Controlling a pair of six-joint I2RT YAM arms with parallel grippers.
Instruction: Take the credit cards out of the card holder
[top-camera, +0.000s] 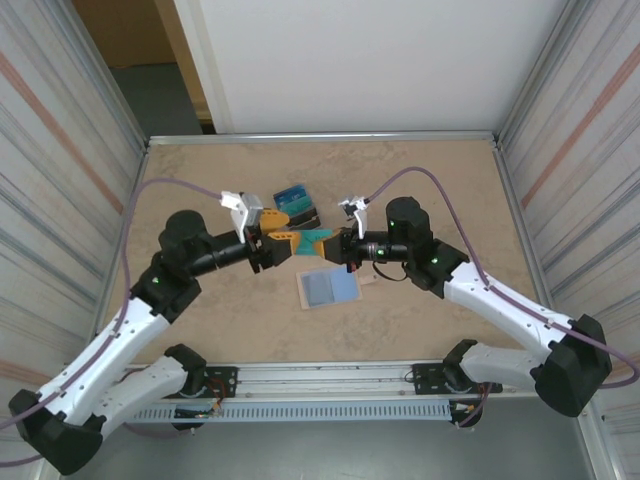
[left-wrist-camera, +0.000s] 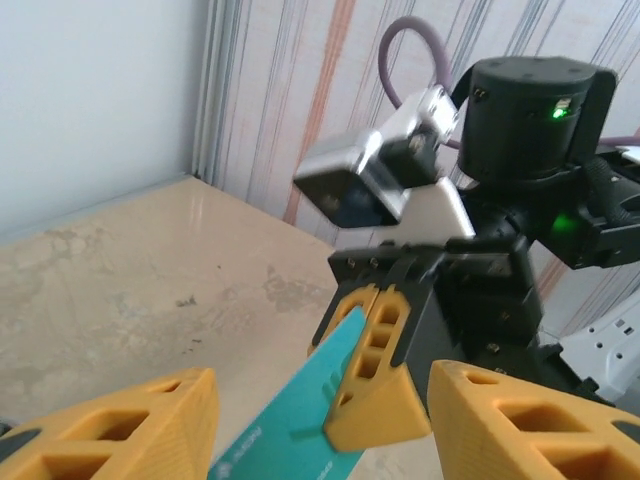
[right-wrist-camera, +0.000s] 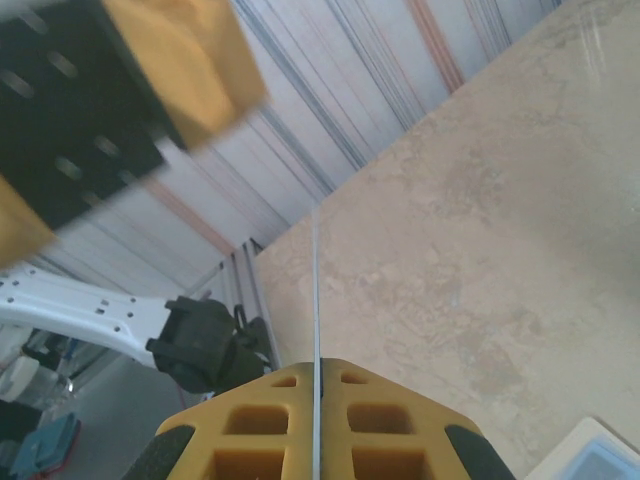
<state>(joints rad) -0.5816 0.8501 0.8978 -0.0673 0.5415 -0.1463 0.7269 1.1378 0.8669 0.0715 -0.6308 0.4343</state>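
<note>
Right pincer (right-wrist-camera: 316, 378) is pinched tight on a teal card (left-wrist-camera: 300, 425), so that one's clamped for sure. In its own wrist view the card shows edge-on, a thin line running up from between the two yellow fingers (right-wrist-camera: 250, 430). Left pincer (top-camera: 283, 246) has its jaws apart, one yellow finger on each side of the card's other end, and I can't tell whether either one actually touches it.

From above, the two meet nose to nose around mid-table. The left one is at 9 o'clock of the card and the right one at 3 o'clock, with the card held up off the table (top-camera: 430, 200). Card holder (top-camera: 328, 287) lies open and flat at roughly 6 o'clock of the held card, pale blue inside facing up. Small pile of cards (top-camera: 296, 205), blue and teal with something dark, sits at about 11 o'clock of the held card, close behind the left pincer.
</note>
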